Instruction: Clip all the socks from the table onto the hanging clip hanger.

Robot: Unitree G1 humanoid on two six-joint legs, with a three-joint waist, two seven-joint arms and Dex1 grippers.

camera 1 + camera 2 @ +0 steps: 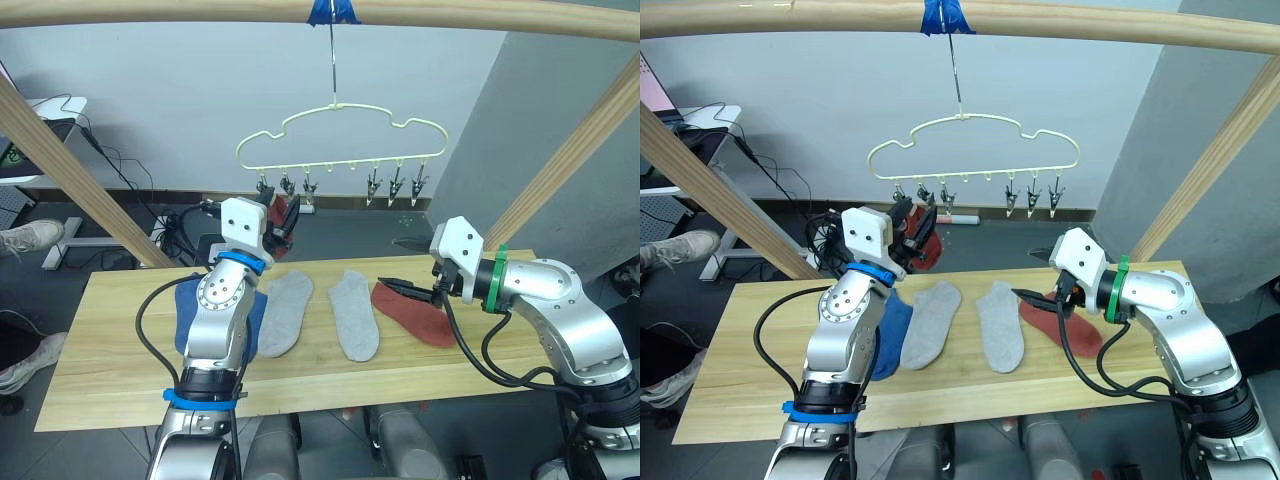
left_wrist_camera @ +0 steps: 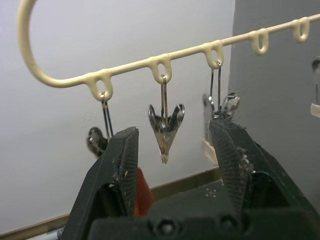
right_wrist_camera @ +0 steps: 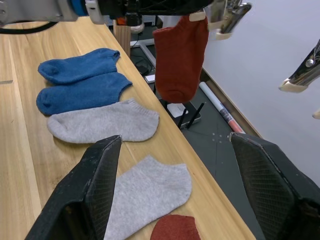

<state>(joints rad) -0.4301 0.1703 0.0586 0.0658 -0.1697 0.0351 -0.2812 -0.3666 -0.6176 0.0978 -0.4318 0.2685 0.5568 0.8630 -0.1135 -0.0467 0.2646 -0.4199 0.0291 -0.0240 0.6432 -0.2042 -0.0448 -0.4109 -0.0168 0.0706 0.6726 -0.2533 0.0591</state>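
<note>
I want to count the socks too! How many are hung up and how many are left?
One rust-red sock already hangs from the clip hanger. The left gripper is open up at the clips, holding nothing. The right gripper is open above the table. Five wait there: two blue socks, two grey socks and one red sock.

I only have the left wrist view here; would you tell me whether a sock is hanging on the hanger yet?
Observer: Yes, one rust-red sock hangs from a clip near the left end of the clip hanger, beside the left hand.
Operator: Thank you. What is lying on the table?
Observer: Five socks lie on the table: two blue socks, two grey socks and the other rust-red sock.
Operator: And where is the right hand?
Observer: The right hand is open in the air above the table.
</note>
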